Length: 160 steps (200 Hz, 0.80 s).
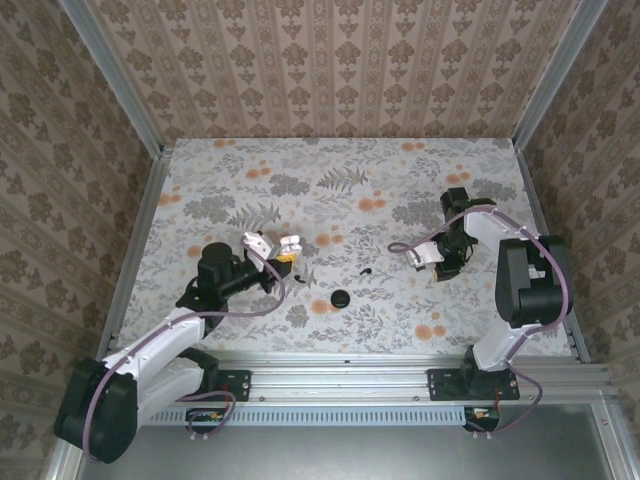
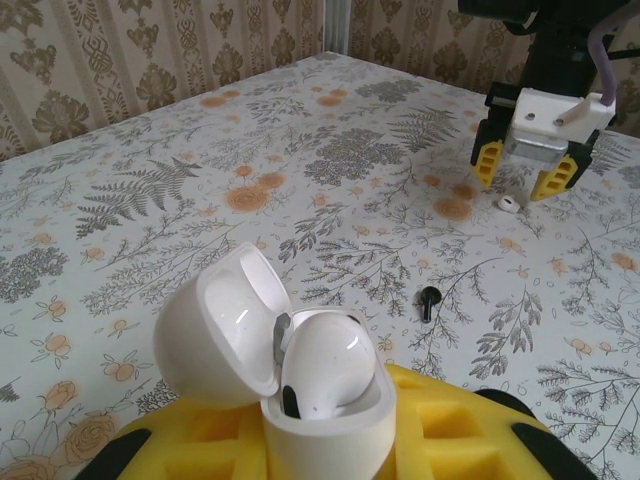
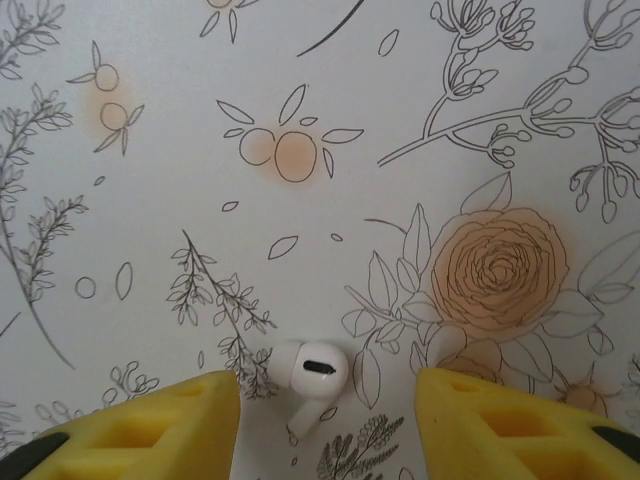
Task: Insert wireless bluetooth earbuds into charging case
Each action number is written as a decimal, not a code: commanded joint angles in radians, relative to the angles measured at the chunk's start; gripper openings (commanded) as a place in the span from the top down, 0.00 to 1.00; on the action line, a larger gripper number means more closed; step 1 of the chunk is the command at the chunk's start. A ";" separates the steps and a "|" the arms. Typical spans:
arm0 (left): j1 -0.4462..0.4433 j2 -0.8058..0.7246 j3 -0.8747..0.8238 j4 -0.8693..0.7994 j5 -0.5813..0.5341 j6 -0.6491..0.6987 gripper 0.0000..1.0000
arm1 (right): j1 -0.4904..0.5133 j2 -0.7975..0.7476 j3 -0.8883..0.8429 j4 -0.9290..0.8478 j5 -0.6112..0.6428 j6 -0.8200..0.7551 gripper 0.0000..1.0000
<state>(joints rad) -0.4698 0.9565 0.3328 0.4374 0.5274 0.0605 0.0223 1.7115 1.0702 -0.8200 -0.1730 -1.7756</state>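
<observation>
Earbud [image 3: 312, 375] lying within released right gripper [image 2: 518, 178], left gripper [image 2: 335, 445] grasping open charging case [image 2: 325, 395]

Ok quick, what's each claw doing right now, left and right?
Left claw: closed on the open charging case.
Right claw: open, straddling a white earbud, not gripping it.
</observation>
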 commanded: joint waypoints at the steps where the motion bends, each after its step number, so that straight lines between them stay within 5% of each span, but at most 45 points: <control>1: 0.008 0.006 0.029 -0.003 0.018 -0.010 0.90 | 0.002 0.028 -0.002 0.001 -0.032 -0.048 0.49; 160: 0.041 0.019 0.032 -0.002 0.022 -0.032 0.90 | 0.002 0.050 -0.060 0.071 0.016 -0.054 0.58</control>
<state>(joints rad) -0.4358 0.9695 0.3347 0.4374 0.5312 0.0456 0.0223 1.7496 1.0306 -0.7540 -0.1616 -1.8042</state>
